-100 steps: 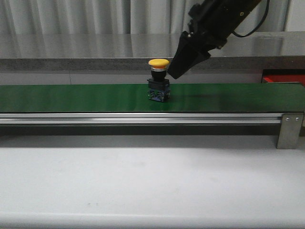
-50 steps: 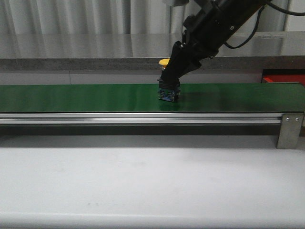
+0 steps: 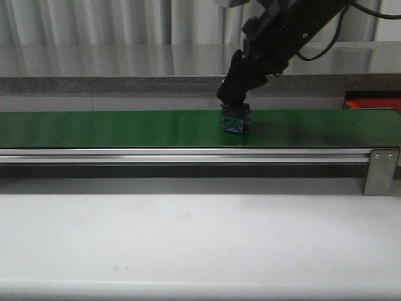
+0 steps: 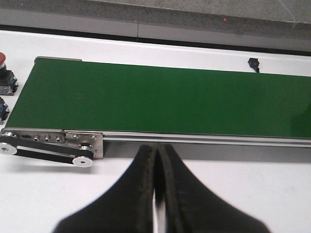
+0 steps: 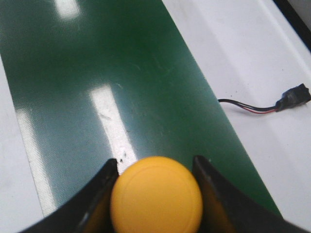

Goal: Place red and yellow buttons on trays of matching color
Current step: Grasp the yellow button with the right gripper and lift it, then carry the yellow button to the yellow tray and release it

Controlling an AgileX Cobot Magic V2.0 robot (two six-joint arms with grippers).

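1. A long green conveyor belt (image 3: 113, 128) runs left to right across the front view, carried on a silver metal rail (image 3: 188, 157) above a pale grey table (image 3: 188, 244).
2. The right gripper (image 3: 233, 94), black and mounted on a dark arm that comes in from the upper right, reaches down to the belt a little right of its middle.
3. Under its tips stands the yellow button (image 3: 236, 119); from the front only the dark and blue base shows, resting on the green belt, while the cap is hidden by the gripper.
4. In the right wrist view the round yellow cap (image 5: 156, 196) sits between the two black fingers (image 5: 99, 187), one on each side and each right against the cap's edge. The pincer is closed about the cap's width onto the button.
5. In the same view a thin cable with a small black plug (image 5: 294, 97) lies on the white table beside the belt.
6. A bright red tray (image 3: 373, 100) shows partly at the far right of the front view, behind the belt's end and well apart from the button.
7. The left gripper (image 4: 158, 194) hovers over the white table near the belt's edge, its two black fingers pressed together and holding nothing.
8. At the edge of the left wrist view, just off the belt's end, a red button (image 4: 5, 73) stands on the table.
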